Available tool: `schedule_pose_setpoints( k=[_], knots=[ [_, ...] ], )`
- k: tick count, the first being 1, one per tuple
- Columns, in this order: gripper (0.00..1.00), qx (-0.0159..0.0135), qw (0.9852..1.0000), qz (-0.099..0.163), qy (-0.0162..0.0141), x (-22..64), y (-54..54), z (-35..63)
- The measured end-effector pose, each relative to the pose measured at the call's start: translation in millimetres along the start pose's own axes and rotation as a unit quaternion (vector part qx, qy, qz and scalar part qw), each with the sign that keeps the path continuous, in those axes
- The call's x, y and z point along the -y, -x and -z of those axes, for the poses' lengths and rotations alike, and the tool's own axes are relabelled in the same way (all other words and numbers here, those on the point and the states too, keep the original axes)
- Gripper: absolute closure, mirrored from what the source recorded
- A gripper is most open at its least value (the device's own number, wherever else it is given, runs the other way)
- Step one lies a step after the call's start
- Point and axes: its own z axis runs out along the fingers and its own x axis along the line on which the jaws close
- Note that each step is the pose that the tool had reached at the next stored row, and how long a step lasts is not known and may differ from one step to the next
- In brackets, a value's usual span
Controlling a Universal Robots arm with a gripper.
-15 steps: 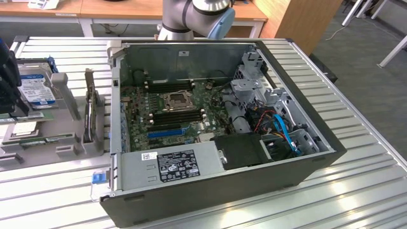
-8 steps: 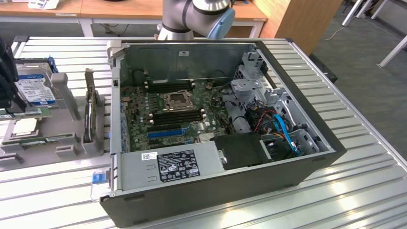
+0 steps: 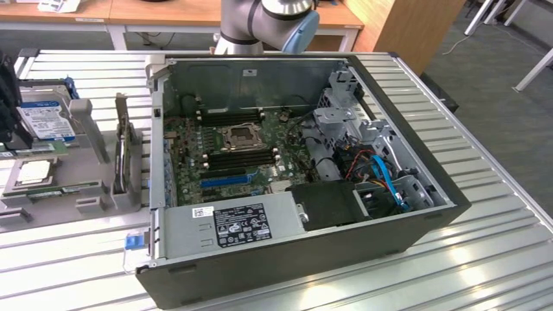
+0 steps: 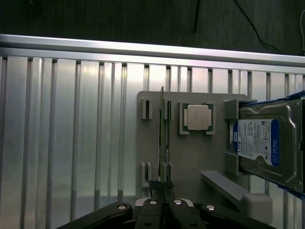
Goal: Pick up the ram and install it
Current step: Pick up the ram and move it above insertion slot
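Observation:
The ram (image 3: 62, 190) is a thin green stick held on edge just above a grey tray (image 3: 90, 165), at the exterior view's left beside the open computer case (image 3: 415, 220). From the wrist camera I see the ram (image 4: 162, 133) edge-on as a narrow green line across the tray (image 4: 190, 157). My gripper (image 4: 162, 187) hangs above the tray with its fingers shut on the ram. The ram is held. Black memory slots (image 3: 237, 159) sit on the motherboard beside the processor socket.
On the tray lie a hard drive (image 4: 262, 143) with a blue label and a processor chip (image 4: 196, 118). A larger green card (image 3: 124, 152) stands upright between the tray and the case. The arm (image 3: 268, 16) rises behind the case. Everything rests on a slatted metal table (image 3: 484, 259).

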Motion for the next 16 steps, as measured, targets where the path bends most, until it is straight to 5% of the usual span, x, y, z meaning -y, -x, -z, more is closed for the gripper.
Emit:
schedule_pose_setpoints(
  k=[16],
  knots=[
    [0.89, 0.0, 1.0, 0.0, 0.0, -0.6, 2.0, 18.8]
  ],
)
